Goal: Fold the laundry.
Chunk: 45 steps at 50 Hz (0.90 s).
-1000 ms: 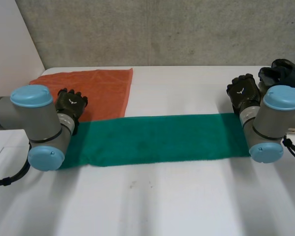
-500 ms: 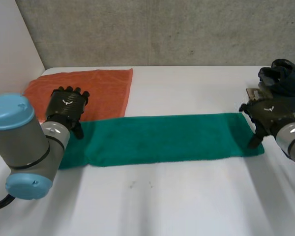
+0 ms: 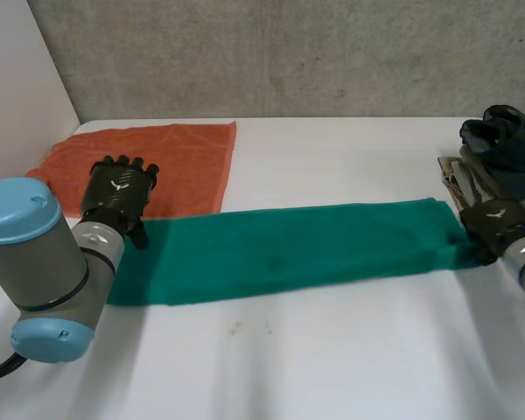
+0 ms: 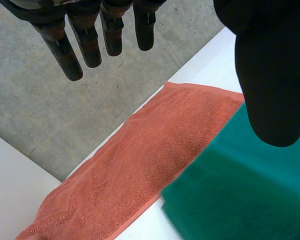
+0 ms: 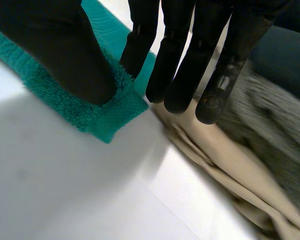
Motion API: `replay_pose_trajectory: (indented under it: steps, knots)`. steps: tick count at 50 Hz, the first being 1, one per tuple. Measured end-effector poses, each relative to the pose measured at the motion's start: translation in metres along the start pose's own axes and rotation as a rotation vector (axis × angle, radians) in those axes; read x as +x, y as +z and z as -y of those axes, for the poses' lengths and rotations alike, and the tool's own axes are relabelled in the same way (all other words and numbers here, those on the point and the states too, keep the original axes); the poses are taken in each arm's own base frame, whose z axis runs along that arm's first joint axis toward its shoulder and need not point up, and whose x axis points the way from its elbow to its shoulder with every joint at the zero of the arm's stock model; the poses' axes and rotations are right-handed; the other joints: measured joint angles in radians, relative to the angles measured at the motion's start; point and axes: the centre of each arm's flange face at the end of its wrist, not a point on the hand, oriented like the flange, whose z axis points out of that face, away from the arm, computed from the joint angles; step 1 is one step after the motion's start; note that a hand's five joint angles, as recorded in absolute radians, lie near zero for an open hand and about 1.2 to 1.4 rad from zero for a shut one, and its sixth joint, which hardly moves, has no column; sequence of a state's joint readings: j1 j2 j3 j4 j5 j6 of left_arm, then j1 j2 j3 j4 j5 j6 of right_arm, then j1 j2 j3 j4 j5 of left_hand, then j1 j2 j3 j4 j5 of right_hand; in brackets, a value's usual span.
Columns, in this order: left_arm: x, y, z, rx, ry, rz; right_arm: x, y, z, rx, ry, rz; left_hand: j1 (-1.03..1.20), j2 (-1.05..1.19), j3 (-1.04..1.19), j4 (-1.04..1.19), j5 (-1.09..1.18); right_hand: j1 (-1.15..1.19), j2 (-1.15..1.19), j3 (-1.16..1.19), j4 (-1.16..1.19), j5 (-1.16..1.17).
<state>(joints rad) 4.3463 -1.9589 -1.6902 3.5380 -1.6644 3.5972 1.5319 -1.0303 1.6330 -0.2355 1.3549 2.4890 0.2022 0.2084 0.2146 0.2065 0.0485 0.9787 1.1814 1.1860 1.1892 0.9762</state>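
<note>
A long green towel (image 3: 289, 249) lies folded in a strip across the table (image 3: 332, 367). My left hand (image 3: 116, 188) hovers over its left end, fingers (image 4: 90, 40) straight and spread, thumb apart, holding nothing; the green towel (image 4: 240, 195) lies beneath it. My right hand (image 3: 494, 226) is at the strip's right end. There its thumb (image 5: 55, 45) presses down on the corner of the green towel (image 5: 105, 112) and its fingers curl in behind, pinching that corner.
An orange towel (image 3: 175, 162) lies flat at the back left, its near edge tucked under the green strip; the orange towel (image 4: 140, 165) lies past my left fingertips. A pile of dark and beige clothes (image 3: 503, 144) sits at the right edge, beige cloth (image 5: 225, 165) right beside the pinched corner.
My right hand came down to the towel's right end and closed on its corner, and that end shifted slightly right. My left arm swung back, then held still with the hand open.
</note>
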Motion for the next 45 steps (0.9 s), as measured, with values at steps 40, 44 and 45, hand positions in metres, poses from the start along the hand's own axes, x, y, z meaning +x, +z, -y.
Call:
replay_pose_trajectory:
  steps: [40, 44, 45]
  knots:
    - [-0.055, -0.01, 0.033, 0.092, -0.083, 0.146, -0.261, -0.129, 0.174, 0.892, -0.395, 0.521, 0.0, 0.0, 0.0, 0.0, 0.0, 0.011, 0.0, 0.0, 0.003, 0.015]
    - [-0.052, -0.01, 0.029, 0.08, -0.091, 0.137, -0.308, -0.142, 0.149, 0.894, -0.424, 0.659, 0.0, 0.0, 0.0, 0.0, 0.0, -0.313, -0.379, -0.376, -0.356, -0.312]
    - [-0.051, -0.01, 0.029, 0.08, -0.091, 0.134, -0.311, -0.142, 0.147, 0.89, -0.424, 0.665, 0.0, 0.0, 0.0, 0.0, 0.0, -0.515, -0.589, -0.561, -0.56, -0.514]
